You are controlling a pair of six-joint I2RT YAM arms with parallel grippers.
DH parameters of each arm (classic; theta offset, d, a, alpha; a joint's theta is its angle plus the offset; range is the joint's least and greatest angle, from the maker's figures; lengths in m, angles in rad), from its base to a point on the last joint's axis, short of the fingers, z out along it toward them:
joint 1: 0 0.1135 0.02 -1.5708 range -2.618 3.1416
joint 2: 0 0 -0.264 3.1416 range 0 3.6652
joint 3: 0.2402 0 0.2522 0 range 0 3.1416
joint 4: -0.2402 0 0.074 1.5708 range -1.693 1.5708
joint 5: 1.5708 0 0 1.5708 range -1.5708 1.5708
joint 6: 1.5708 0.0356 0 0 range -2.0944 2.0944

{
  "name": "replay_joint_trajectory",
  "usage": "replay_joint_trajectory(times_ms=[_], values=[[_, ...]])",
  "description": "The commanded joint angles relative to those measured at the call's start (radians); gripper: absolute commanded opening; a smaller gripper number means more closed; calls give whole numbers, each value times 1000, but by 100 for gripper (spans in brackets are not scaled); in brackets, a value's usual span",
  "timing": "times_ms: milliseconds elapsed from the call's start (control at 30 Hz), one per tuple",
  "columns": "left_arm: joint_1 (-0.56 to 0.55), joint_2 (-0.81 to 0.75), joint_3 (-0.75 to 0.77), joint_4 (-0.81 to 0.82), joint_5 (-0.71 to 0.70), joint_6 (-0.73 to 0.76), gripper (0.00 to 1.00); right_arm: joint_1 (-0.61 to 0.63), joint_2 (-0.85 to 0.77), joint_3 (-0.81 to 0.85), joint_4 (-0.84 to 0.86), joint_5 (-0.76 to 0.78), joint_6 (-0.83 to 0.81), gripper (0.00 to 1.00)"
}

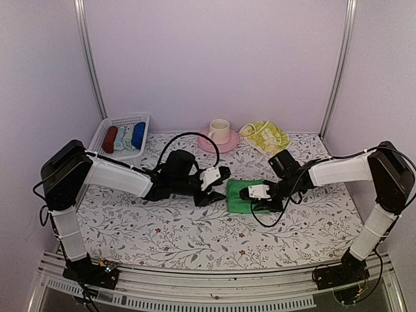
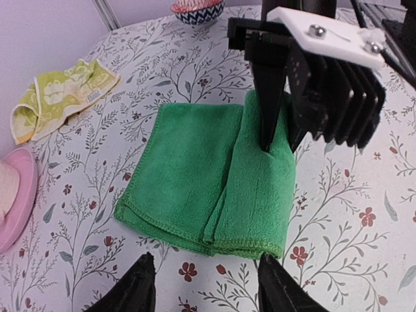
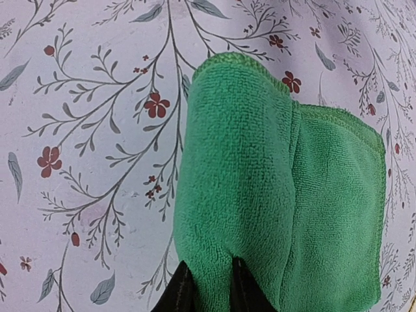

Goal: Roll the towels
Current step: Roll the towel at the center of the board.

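The bright green towel [image 1: 239, 195] lies folded on the flowered table [image 1: 162, 227], mid-table between both arms. My right gripper [image 1: 259, 195] is shut on a raised fold at the towel's right edge. In the right wrist view its two fingertips [image 3: 185, 291] pinch the green towel [image 3: 279, 188]. My left gripper [image 1: 218, 184] is open just left of the towel and holds nothing. In the left wrist view its gripper [image 2: 205, 286] hovers short of the near hem of the green towel [image 2: 195, 175], and the right gripper [image 2: 278, 133] presses down at the far side. The pale yellow towel [image 1: 265, 136] lies crumpled at the back, also visible as the yellow towel [image 2: 62, 94].
A white basket [image 1: 112, 122] holding dark red, pale blue and deep blue rolls stands at the back left. A cream cup [image 1: 219, 128] sits on a pink saucer [image 1: 229, 144] at the back centre. A patterned bowl [image 2: 198, 8] shows at the far edge of the left wrist view.
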Motion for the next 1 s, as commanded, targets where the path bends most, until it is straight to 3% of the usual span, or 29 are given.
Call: replay_joint_trajectory(times_ms=[0, 567, 967], values=[[6, -27, -34, 82, -11, 11, 54, -40, 65, 66, -141, -64, 39, 21], [-73, -12, -74, 173, -33, 104, 54, -113, 223, 284, -399, -197, 72, 24], [-160, 61, -58, 226, -139, 293, 54, -151, 328, 446, -544, -257, 83, 26]])
